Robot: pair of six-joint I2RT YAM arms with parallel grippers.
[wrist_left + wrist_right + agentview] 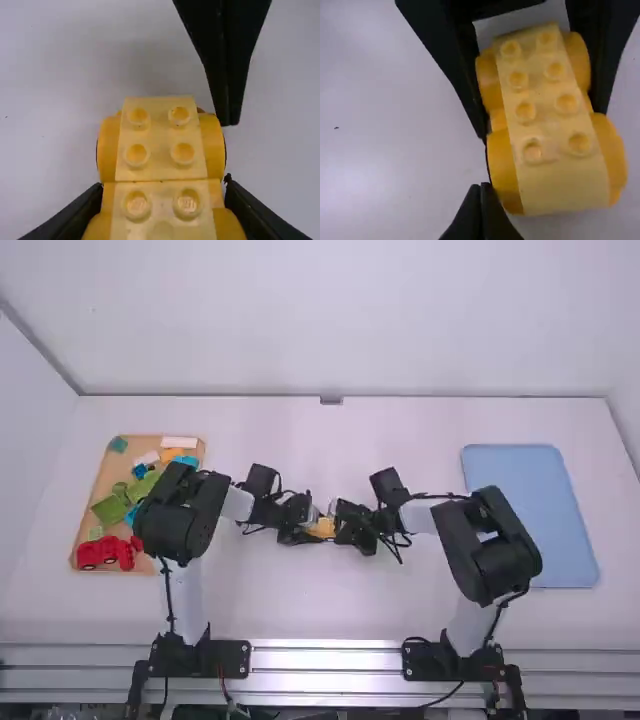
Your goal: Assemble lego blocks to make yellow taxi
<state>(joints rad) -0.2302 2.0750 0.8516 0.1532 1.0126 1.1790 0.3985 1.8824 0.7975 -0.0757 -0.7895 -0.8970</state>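
Near the table's middle, in the high view, my left gripper (306, 526) holds a yellow car-shaped block piece (323, 528), and my right gripper (343, 526) is close on its other side. The left wrist view has my left gripper (162, 197) shut across the yellow piece (161, 142), whose studs face the camera; the dark tip of the right gripper stands beside its wheel. In the right wrist view my right gripper (481, 192) is shut with nothing between its fingers, next to the end of the yellow piece (545, 110), which the left gripper's fingers flank.
At the far left lies a wooden tray (89, 500) with green, blue, white and orange blocks and a red toy vehicle (108, 552); the left arm's elbow hangs over its right edge. A blue tray (560, 510) lies at the right, partly under the right arm's elbow.
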